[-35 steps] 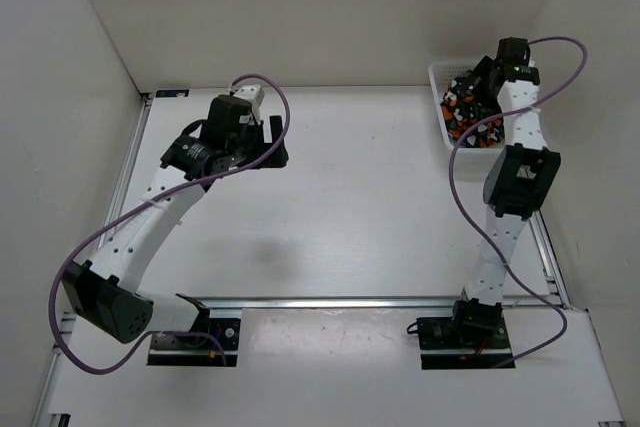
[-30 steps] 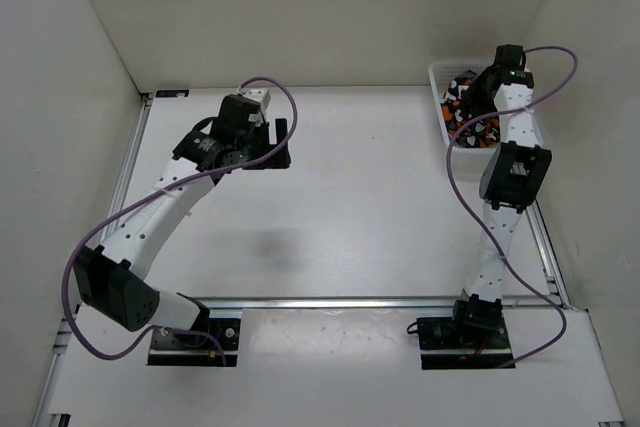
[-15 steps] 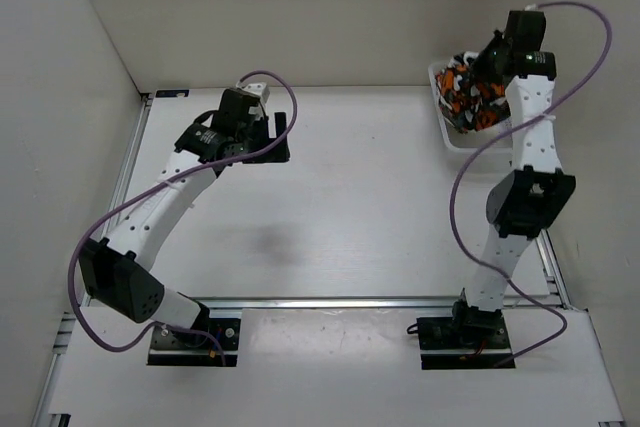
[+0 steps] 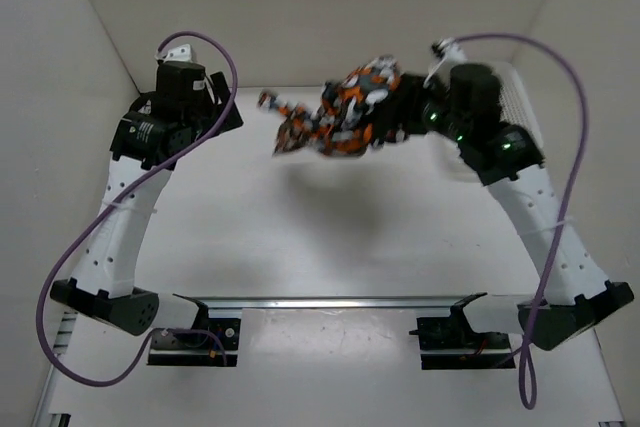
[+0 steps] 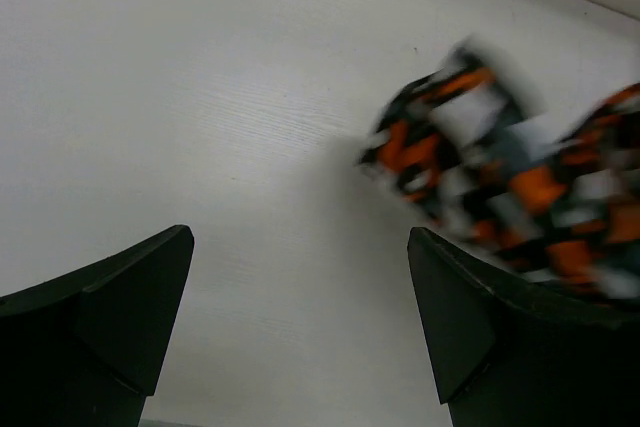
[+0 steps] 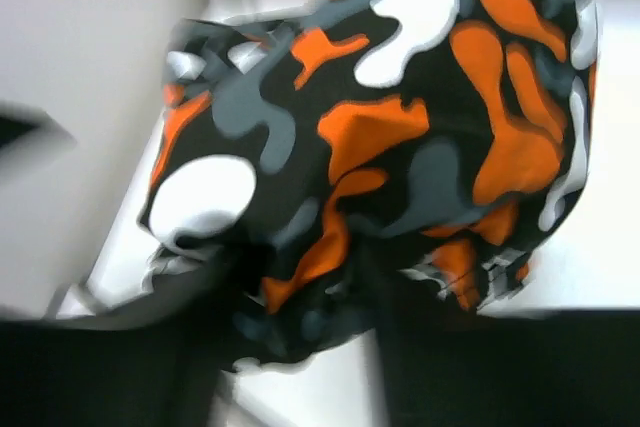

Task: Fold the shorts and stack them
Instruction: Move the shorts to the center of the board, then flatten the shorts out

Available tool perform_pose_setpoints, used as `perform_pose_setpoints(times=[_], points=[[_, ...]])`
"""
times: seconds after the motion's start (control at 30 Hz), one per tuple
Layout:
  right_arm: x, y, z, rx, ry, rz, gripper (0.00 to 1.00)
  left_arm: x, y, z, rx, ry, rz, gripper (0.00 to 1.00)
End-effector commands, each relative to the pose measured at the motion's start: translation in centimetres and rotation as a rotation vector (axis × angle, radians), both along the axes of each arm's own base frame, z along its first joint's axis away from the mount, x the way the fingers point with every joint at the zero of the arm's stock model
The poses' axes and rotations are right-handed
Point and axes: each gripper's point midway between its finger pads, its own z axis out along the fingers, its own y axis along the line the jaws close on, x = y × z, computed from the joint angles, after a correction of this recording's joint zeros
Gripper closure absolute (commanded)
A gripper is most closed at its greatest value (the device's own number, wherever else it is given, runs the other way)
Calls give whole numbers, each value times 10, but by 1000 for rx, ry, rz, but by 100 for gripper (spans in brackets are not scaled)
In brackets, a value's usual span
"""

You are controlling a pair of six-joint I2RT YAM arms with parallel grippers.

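Note:
The shorts (image 4: pixel 340 119), in orange, black, grey and white camouflage print, hang bunched in the air over the far middle of the table. My right gripper (image 4: pixel 405 117) is opening on them; in the right wrist view the fabric (image 6: pixel 380 127) fills the frame and hides the fingers. My left gripper (image 4: pixel 225 112) is raised at the far left, open and empty, with its fingertips (image 5: pixel 150 277) wide apart. In the left wrist view the shorts (image 5: pixel 500 187) show blurred to the upper right, apart from the fingers.
A white mesh basket (image 4: pixel 515 87) stands at the far right behind the right arm, mostly hidden. White walls close the table on the left, back and right. A metal rail (image 4: pixel 330 302) runs along the near edge.
My right gripper has lifted the shorts out of the basket and swung them left over the table. My left arm has risen and drawn back to the far left.

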Motion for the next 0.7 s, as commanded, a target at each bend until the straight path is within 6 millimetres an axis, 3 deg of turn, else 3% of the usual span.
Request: perform_pose_setpoints(times=[0.0, 0.07, 0.1, 0.17, 0.23, 0.3, 0.33, 0.37, 0.4, 0.43, 0.47, 0.5, 0.6, 0.67], points=[[-17, 23, -129, -110, 290, 64, 23, -31, 20, 15, 17, -20, 46, 0], [-20, 28, -161, -161, 363, 111, 0, -26, 16, 7, 8, -28, 39, 0], [-22, 27, -181, -229, 451, 110, 0, -29, 16, -7, 15, 6, 31, 0], [-19, 13, -185, -300, 472, 55, 0, -29, 8, -25, 8, 59, -2, 0], [-24, -4, -188, -351, 453, -12, 0, -30, 4, -61, 15, 152, -13, 0], [-24, -20, -179, -314, 409, -66, 11, -32, 2, -87, 17, 207, -12, 2], [-28, -27, -185, -309, 425, -85, 16, -35, 2, -113, 13, 254, 8, 3], [-35, -34, -202, -315, 462, -84, 21, -36, 2, -124, 10, 273, 17, 3], [-39, -41, -208, -292, 488, -101, 27, -36, 0, -138, 6, 301, 19, 3], [-42, -42, -217, -286, 511, -90, 27, -39, -2, -161, 4, 363, 31, 1], [-46, -39, -225, -270, 540, -88, 26, -38, -6, -171, -11, 383, 25, 1], [-55, -42, -241, -286, 582, -80, 18, -39, -8, -180, -8, 415, 20, 1], [-54, -34, -261, -255, 630, -75, 3, -31, -27, -208, -52, 488, -34, 1], [-46, -29, -279, -250, 670, -76, 0, -27, -33, -230, -50, 546, -41, 1]])
